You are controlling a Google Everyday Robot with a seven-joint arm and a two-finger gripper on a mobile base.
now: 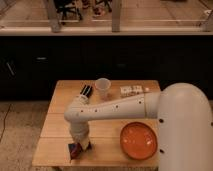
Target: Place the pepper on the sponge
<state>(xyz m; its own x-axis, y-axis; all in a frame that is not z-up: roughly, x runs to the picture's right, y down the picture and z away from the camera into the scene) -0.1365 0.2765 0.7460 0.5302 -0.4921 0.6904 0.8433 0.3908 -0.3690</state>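
Arm (115, 107) runs from the big white body at the right, across the wooden worktop (60, 131) toward the left. It bends sharply at the elbow, w/ the last link dropping almost straight down. Gripper (80, 145) sits low at the worktop's near-left corner as seen, right over the task items. Can't tell whether it is clenched or released.

Pepper (76, 153) shows only as a small red patch at the gripper's lower edge, touching or overlapping the dark blue sponge (72, 148). Can't tell its long axis or which way it points, since most of it is hidden. Sponge lies flat near the worktop's front edge, partly under the gripper.

Count: 1 pepper, 1 sponge, 1 orange plate (139, 141) near the front right, well apart from the sponge. Also 1 white cup (102, 88) upright toward the back, 1 black ridged oblong object (86, 91) just beside the cup, and a pale bottle lying on its side at the back right.
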